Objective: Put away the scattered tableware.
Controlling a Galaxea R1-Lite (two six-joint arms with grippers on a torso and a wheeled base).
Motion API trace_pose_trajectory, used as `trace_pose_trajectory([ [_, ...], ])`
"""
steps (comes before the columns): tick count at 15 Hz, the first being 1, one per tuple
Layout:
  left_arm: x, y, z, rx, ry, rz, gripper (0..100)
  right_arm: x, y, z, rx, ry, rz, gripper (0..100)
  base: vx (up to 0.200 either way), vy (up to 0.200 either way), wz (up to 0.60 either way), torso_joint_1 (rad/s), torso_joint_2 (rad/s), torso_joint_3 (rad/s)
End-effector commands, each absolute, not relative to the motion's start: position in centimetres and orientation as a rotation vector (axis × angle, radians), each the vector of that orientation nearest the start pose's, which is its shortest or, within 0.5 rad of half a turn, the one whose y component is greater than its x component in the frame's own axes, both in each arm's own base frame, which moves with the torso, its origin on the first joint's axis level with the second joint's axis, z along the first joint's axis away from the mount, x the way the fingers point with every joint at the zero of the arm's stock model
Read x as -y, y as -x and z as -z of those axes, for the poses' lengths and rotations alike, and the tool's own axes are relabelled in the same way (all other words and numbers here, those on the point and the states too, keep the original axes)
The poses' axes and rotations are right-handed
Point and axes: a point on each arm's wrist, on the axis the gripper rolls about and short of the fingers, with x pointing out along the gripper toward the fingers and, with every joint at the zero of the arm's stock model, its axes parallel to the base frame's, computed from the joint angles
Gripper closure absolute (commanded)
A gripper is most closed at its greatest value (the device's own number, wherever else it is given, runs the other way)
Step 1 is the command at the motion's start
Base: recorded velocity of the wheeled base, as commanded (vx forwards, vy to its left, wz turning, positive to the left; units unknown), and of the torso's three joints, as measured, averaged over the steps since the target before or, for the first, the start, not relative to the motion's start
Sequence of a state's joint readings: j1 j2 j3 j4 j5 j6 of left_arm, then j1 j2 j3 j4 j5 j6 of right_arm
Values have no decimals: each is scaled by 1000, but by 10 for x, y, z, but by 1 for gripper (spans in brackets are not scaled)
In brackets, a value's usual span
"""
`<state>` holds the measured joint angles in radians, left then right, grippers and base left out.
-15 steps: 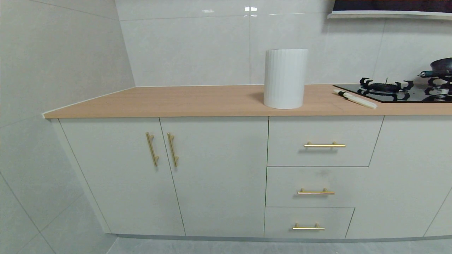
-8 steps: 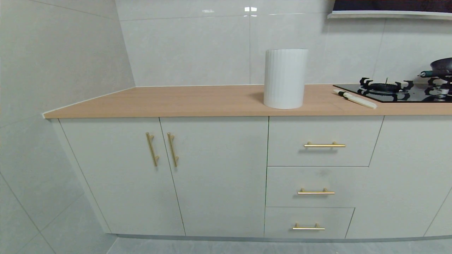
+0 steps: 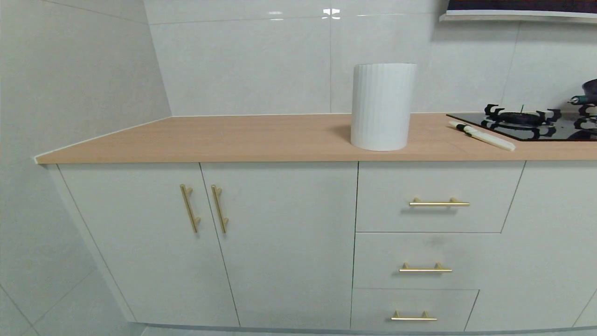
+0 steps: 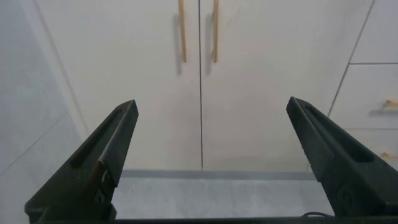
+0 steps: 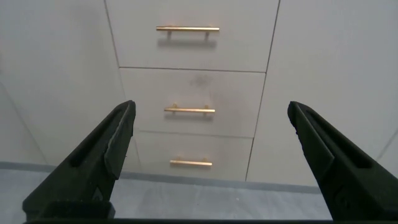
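On the right part of the light-brown wooden countertop point(image 3: 233, 135) we see the long slim cream-white utensil with a black band point(image 3: 482, 135), and it lies flat. Its long axis runs diagonally. The end with the black band points to the back and toward the tall white ribbed cylindrical container point(image 3: 382, 106). The plain cream end points to the front edge and to the right. The utensil is just beside the corner of the black glass gas hob point(image 3: 536, 130) (we cannot tell whether they touch) and apart from the upright container. The left gripper point(image 4: 211, 104) has its dark fingers spread wide with nothing between them, in front of the white cabinet doors point(image 4: 261, 93). The right gripper point(image 5: 210, 106) is equally wide and empty, facing the white drawers point(image 5: 186, 87).
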<state>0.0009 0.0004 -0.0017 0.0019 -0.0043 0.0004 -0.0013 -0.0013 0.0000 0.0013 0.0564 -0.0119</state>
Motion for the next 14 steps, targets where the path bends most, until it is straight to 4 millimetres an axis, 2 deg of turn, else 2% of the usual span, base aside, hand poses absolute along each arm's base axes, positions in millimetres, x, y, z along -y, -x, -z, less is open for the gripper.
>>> trace_pose_trajectory([
  [1,0,23,-76,0,0,3,0,-1,23,-75,-1,12,-55,0,200,0,0,2,-2,-2],
  [10,0,23,-76,0,0,3,0,-1,23,-75,-1,11,-55,0,200,0,0,2,3,1],
  [14,0,23,-76,0,0,3,0,-1,23,-75,-1,11,-55,0,0,0,0,0,0,0],
])
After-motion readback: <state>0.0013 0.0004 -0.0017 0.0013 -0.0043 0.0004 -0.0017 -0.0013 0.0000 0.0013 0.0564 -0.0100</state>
